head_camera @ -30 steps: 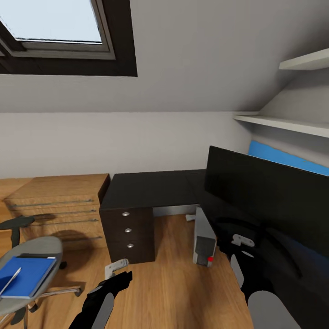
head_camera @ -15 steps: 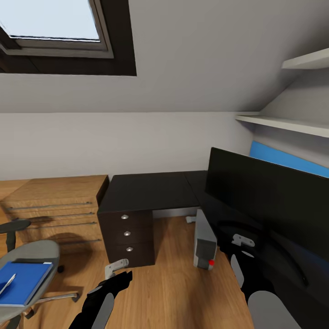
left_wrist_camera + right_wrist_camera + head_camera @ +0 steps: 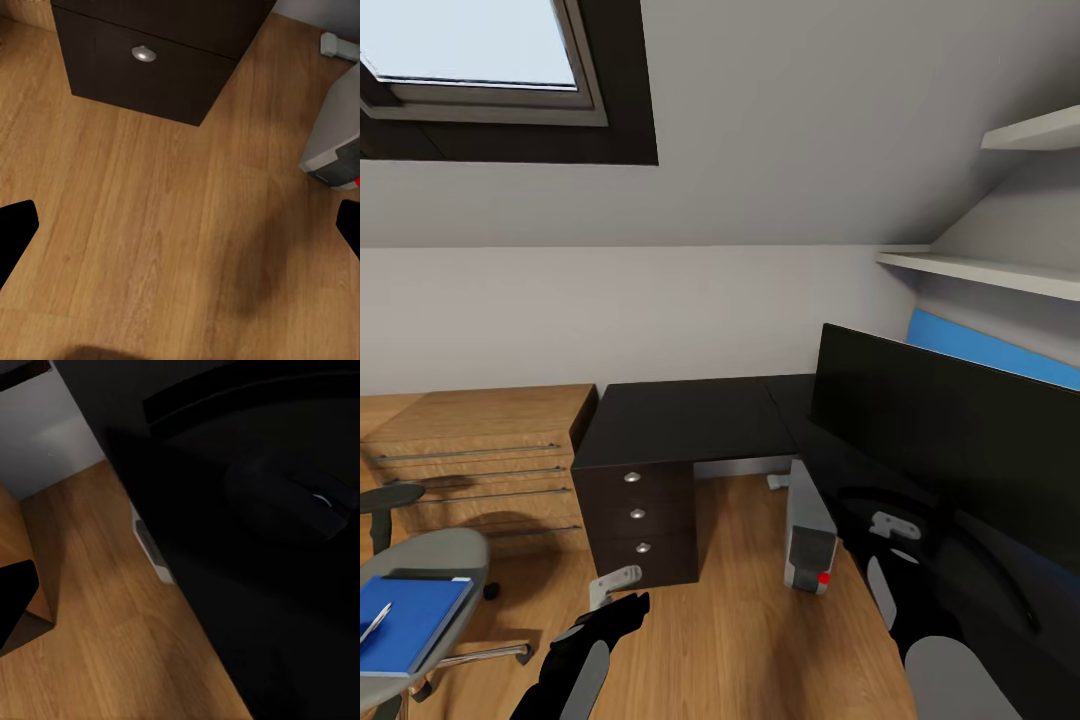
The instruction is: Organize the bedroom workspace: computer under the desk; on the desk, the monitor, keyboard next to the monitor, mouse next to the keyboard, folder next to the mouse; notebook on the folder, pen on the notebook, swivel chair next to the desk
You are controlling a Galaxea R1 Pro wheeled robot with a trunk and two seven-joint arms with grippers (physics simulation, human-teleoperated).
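My left tool [image 3: 622, 596] hangs over the wooden floor [image 3: 150, 240], fingers spread wide; my right tool's state I cannot tell. The black counter [image 3: 680, 420] carries the monitor [image 3: 950, 430], the computer [image 3: 808, 530] beneath. Since 1 second ago, my view has barely changed, the swivel chair [image 3: 430, 560] and folder [image 3: 405, 620] still at the edge.

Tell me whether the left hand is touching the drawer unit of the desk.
Apart. In the left wrist view, bare wooden floor lies between the left hand fingertips and the drawer unit.
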